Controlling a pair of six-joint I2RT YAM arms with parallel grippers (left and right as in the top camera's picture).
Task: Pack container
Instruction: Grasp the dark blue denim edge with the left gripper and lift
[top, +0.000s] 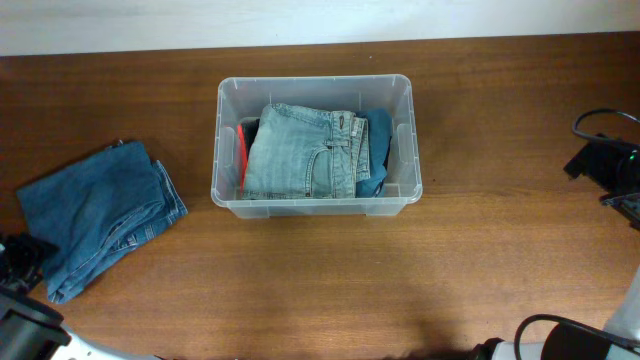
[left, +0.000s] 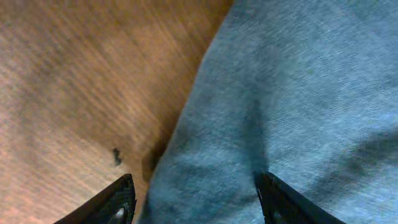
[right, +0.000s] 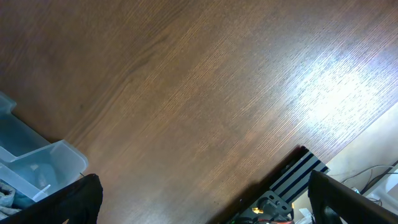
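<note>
Denim at far left: folded blue jeans (top: 100, 215), flat on the wooden table (top: 300, 280), well apart from the container. Left gripper (left: 196, 200) low over the edge of those jeans, jaws part open, one fingertip (left: 121, 199) over bare wood, the other over cloth. Contact with the cloth: cannot tell.

Middle of table, towards the far edge: container (top: 315, 82), clear, upright, long side running left to right. Inside, lighter folded jeans (top: 300, 150) on top, red item (top: 241, 150) against the left wall, teal garment (top: 380, 140) along the right wall.

Further right: right gripper (right: 208, 202) above bare wood, jaws released and wide apart, empty. One corner of the container visible at lower left in the right wrist view. Black slotted rail (right: 298, 171) at the table edge there. Black cables (top: 600, 120) at far right in the overhead view.
</note>
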